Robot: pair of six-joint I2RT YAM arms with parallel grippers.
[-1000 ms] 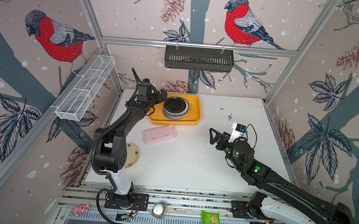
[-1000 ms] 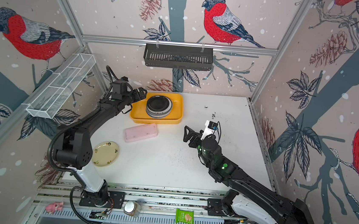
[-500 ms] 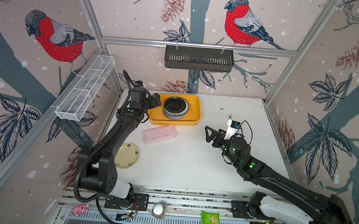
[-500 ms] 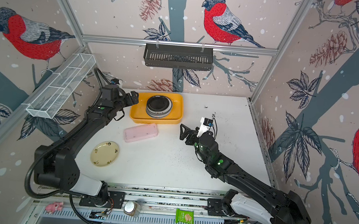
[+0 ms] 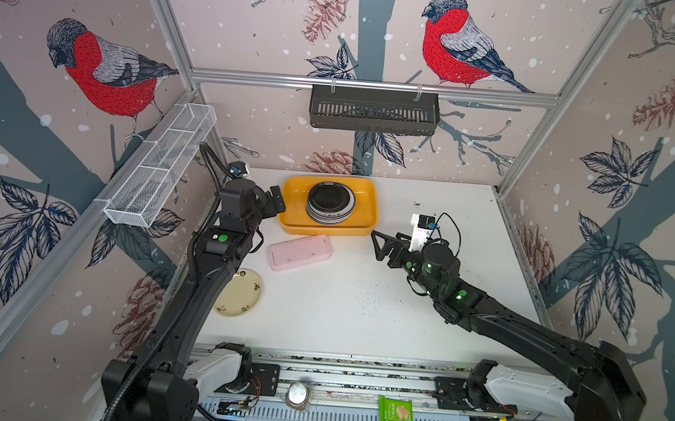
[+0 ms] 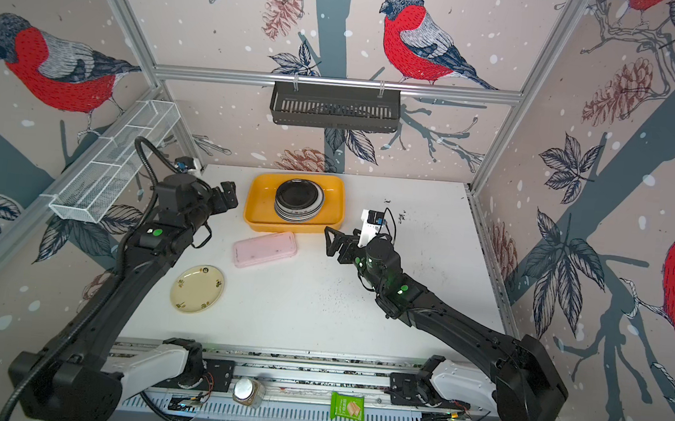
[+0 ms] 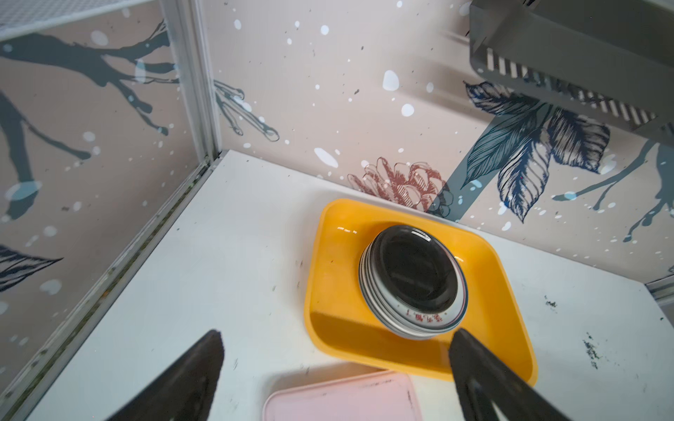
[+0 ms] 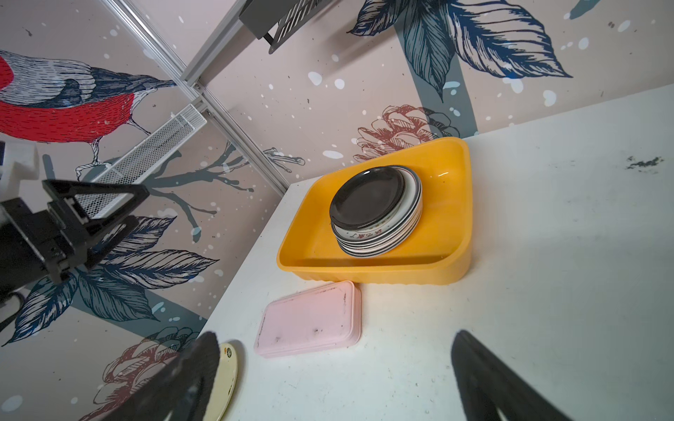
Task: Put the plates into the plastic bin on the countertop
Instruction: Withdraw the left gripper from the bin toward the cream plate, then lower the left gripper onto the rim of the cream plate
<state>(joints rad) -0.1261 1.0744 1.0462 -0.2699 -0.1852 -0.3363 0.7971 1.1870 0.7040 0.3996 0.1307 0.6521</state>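
Observation:
The yellow plastic bin (image 5: 292, 209) (image 6: 254, 208) stands at the back of the white countertop (image 5: 340, 303). In it sits a stack of plates (image 5: 331, 203) (image 7: 414, 282) (image 8: 375, 211) topped by a black one. A cream plate (image 6: 197, 289) (image 8: 226, 379) lies flat near the left edge; in a top view the cream plate (image 5: 241, 295) is partly behind my left arm. My left gripper (image 5: 276, 200) (image 7: 337, 333) hangs open and empty just left of the bin. My right gripper (image 5: 378, 246) (image 8: 335, 337) is open and empty to the right of the bin's front.
A flat pink box (image 5: 299, 252) (image 8: 310, 319) lies just in front of the bin. A black slotted rack (image 5: 373, 110) hangs on the back wall and a white wire basket (image 5: 160, 162) on the left wall. Dark specks dot the countertop.
My left gripper has drawn back from the bin's left edge toward the left and front. My right gripper has slid left, nearer the bin. Both stayed open.

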